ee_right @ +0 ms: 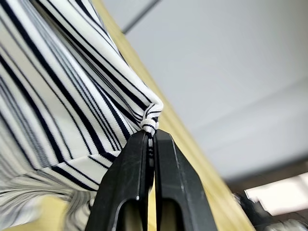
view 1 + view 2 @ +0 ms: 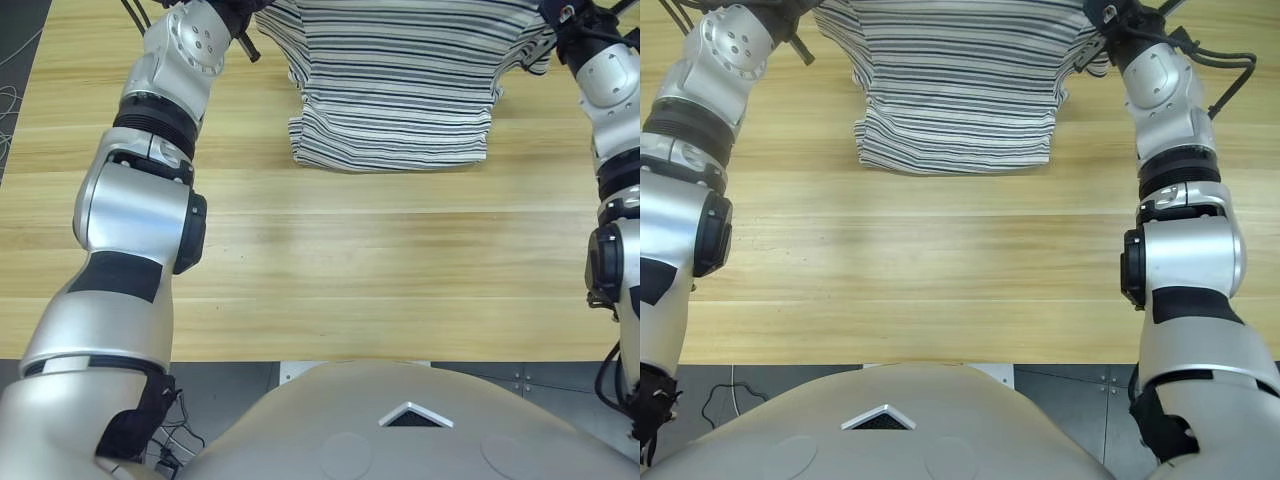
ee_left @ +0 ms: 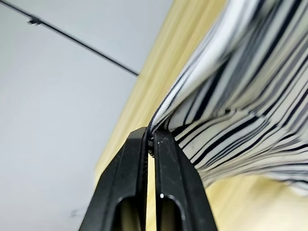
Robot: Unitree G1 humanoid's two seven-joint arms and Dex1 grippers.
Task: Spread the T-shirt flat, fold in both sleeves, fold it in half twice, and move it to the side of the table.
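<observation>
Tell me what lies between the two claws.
The T-shirt, pinched by the left claw and right claw; both eye views show it spanning between the arms.

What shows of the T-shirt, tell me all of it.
The T-shirt is soft knit cloth, white with thin dark stripes. It sits on the far part of the wooden table and is not flat: its near edge is doubled into rumpled layers resting on the wood. The left gripper is shut on a hemmed edge at its left side, the right gripper on a bunched edge at its right.
</observation>
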